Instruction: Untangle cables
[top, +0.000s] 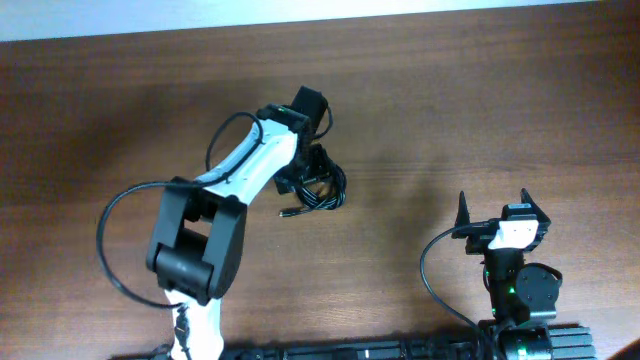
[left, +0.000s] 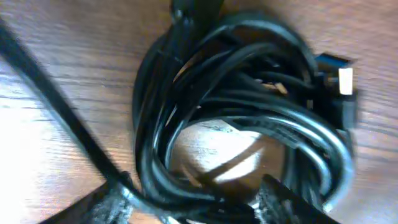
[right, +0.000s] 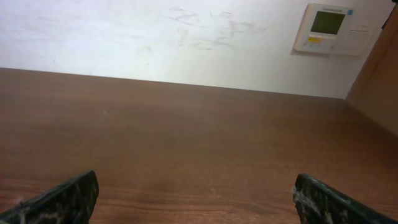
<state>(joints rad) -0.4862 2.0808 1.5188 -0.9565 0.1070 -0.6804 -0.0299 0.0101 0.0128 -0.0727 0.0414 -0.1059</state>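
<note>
Here, your left tool (top: 312, 180) straddled the cables (top: 325, 196), clamped or not I couldn't tell; your right tool (top: 493, 205) gaped empty.

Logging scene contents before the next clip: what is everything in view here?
tangled bundle of thin black cables: one bundle, strand count unclear, black, mid-table
blue-and-silver plug: one, at the bundle's edge in the left wrist view
brown wooden table: one, brown, under everything
white wall control panel with small screen: one, white, on the wall beyond the table
left gripper: one, black, strands between its fingers, open or shut unclear
right gripper: one, black, open, lower right, apart from the cables
</note>
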